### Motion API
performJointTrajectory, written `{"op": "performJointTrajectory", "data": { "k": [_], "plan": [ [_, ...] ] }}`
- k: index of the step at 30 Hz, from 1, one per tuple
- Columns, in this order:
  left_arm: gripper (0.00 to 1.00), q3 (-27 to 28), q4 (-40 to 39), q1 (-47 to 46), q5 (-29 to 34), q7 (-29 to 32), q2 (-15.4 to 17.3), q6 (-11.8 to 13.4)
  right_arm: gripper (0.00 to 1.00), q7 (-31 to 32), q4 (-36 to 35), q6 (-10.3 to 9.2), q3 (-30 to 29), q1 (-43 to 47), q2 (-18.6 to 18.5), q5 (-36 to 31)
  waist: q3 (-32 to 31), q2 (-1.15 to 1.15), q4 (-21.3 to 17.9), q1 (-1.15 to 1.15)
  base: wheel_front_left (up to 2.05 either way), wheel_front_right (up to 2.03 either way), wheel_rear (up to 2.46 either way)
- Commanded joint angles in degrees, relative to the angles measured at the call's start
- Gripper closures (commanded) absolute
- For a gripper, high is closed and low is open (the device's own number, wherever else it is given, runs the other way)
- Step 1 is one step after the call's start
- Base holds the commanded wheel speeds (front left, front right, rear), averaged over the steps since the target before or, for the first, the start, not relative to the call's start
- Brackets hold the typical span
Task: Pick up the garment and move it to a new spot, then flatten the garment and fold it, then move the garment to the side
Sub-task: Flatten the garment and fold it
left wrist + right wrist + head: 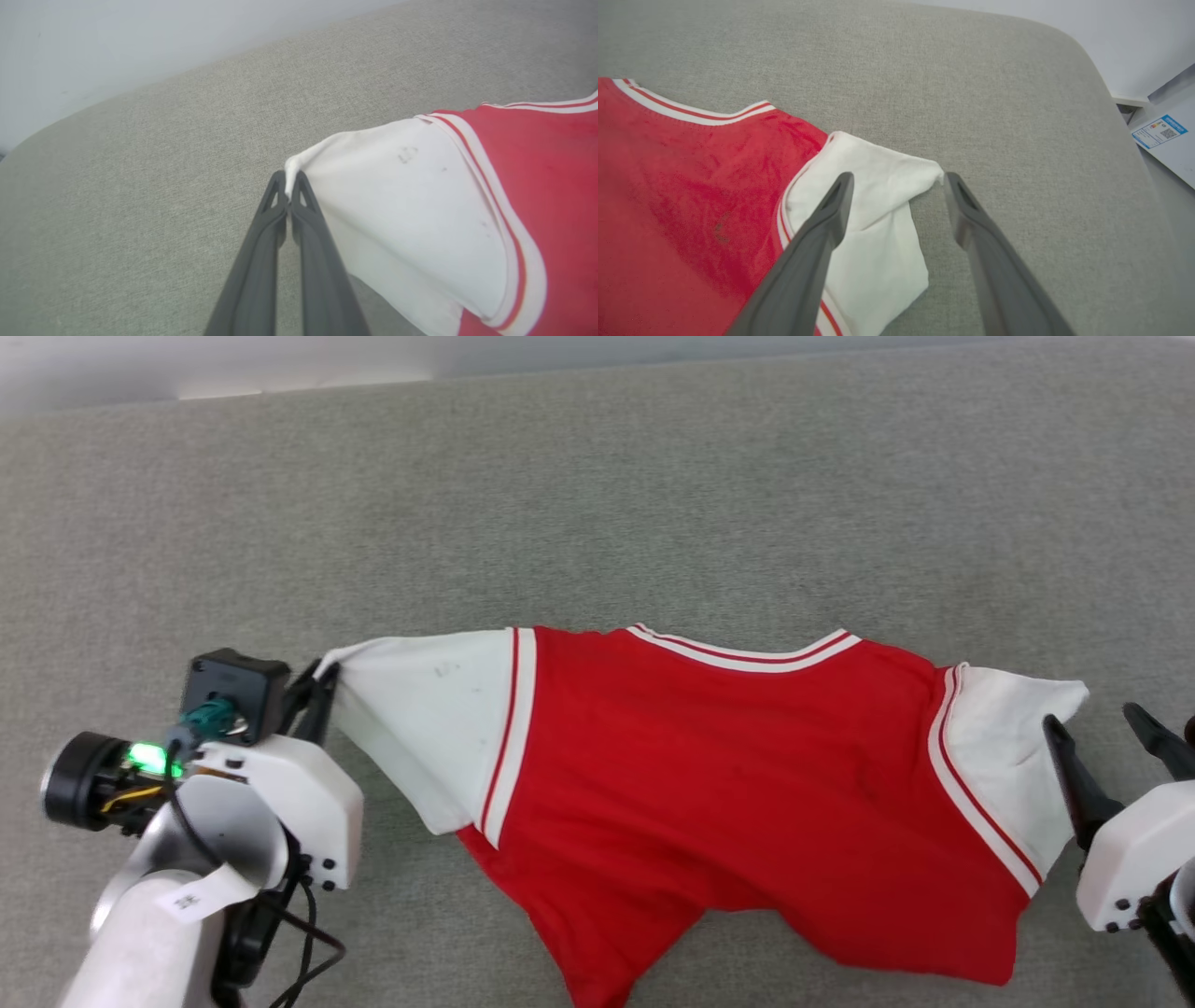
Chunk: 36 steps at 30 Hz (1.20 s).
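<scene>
Head view: shirt (738,775) is being laid out across grey cushion (597,504), prob. for flattening. Left sleeve (420,709) tip is being pinched by left claw (322,686), jaws fully closed on cloth, w/ that side seemingly being drawn taut. Right claw (1092,717) is being held wide open, fingers straddling right sleeve (1008,747) tip, nothing gripped; a matching grab is prob. being lined up.

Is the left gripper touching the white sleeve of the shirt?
Touching. In the left wrist view the left gripper is shut, with the corner of the white sleeve of the shirt pinched between its fingertips.
</scene>
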Motion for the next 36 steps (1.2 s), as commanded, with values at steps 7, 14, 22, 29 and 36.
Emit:
{"op": "performJointTrajectory", "data": {
  "k": [7, 14, 22, 29, 36],
  "plan": [
    [1.0, 1.66, -8.38, 3.5, -0.89, 0.79, 1.63, 1.01, 0.0, 13.68, -0.7, -0.05, -1.26, -3.2, -5.32, 1.9, 1.85, 0.0, 3.93, 0.0, 0.0, 0.0, 0.0],
    [1.0, -0.85, -14.23, 4.93, -1.23, 2.56, 1.95, -0.39, 0.0, 21.9, 2.13, -0.03, 1.09, -7.79, -10.89, 4.3, 3.42, 0.0, 6.52, 0.0, 0.0, 0.0, 0.0],
    [1.0, -2.64, -18.56, 4.26, -0.99, 3.66, 2.07, -0.94, 0.0, 26.87, 7.51, -0.04, 4.95, -13.37, -15.79, 6.28, 5.02, 0.0, 8.47, 0.0, 0.0, 0.0, 0.0],
    [1.0, -4.21, -19.68, 3.43, -1.07, 3.9, 1.66, -1.32, 0.0, 29.7, 13.87, -0.02, 10.27, -14.82, -17.86, 9.48, 6.75, 0.0, 10.35, 0.0, 0.0, 0.0, 0.0],
    [1.0, -5.18, -18.54, 3.03, -1.95, 3.35, 1.26, -1.78, 1.0, 31.21, 17.76, 0.33, 17.0, -11.51, -18.3, 13.67, 7.6, 0.0, 11.58, 0.0, 0.0, 0.0, 0.0]
  ]
}}
